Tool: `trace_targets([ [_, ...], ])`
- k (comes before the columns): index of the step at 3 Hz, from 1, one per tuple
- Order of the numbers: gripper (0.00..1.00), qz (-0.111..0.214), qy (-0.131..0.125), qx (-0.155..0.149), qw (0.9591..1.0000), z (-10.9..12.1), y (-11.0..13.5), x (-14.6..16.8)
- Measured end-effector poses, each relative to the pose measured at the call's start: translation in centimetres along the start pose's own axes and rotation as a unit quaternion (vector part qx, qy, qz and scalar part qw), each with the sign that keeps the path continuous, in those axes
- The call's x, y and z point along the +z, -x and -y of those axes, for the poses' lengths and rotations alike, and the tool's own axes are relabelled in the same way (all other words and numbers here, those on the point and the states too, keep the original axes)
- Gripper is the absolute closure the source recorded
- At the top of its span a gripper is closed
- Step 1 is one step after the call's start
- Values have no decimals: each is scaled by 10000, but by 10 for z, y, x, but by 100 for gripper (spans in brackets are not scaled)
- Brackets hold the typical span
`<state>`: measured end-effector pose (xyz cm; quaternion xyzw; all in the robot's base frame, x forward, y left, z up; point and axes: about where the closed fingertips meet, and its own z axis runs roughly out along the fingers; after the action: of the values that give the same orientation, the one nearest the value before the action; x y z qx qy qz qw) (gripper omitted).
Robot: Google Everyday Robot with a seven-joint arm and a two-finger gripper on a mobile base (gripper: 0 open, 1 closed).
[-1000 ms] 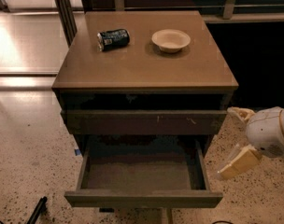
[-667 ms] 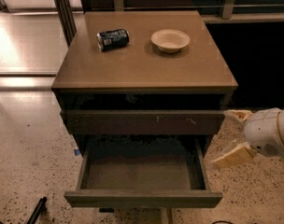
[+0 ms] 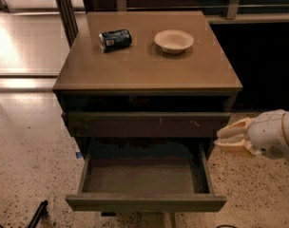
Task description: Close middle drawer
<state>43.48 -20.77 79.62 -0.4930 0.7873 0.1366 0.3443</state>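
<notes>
Nearest the camera, low in the view, the middle drawer (image 3: 144, 203) stands pulled far out of the cabinet (image 3: 135, 75). Its plain front strip is well forward of the other fronts and its brownish floor lies bare to view, so I judge none of the closing done: the whole push back in is left. To the drawer's right, beside its back corner and apart from it, my gripper (image 3: 219, 139) hangs off the pale wrist, pointing left toward the cabinet's side at about the height of the scratched drawer front (image 3: 147, 124). It touches nothing and holds nothing. Whether it is open or closed I cannot tell. It is not yet in front of the strip I would need to press. Farther back, on the cabinet top, a dark can (image 3: 115, 39) lies on its side beside a pale bowl (image 3: 173, 41).
</notes>
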Motion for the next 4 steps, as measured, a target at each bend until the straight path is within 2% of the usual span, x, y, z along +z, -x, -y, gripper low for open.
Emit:
trace_targets([
  [1,88,86,-164,-64,9998,-7,-6,2],
  [2,100,394,-346,159,9985,-30,-43,31],
  [3,100,579,-514,972,9923,-52,-118,76],
  [4,100,608,-514,1707,9821,-68,-182,123],
])
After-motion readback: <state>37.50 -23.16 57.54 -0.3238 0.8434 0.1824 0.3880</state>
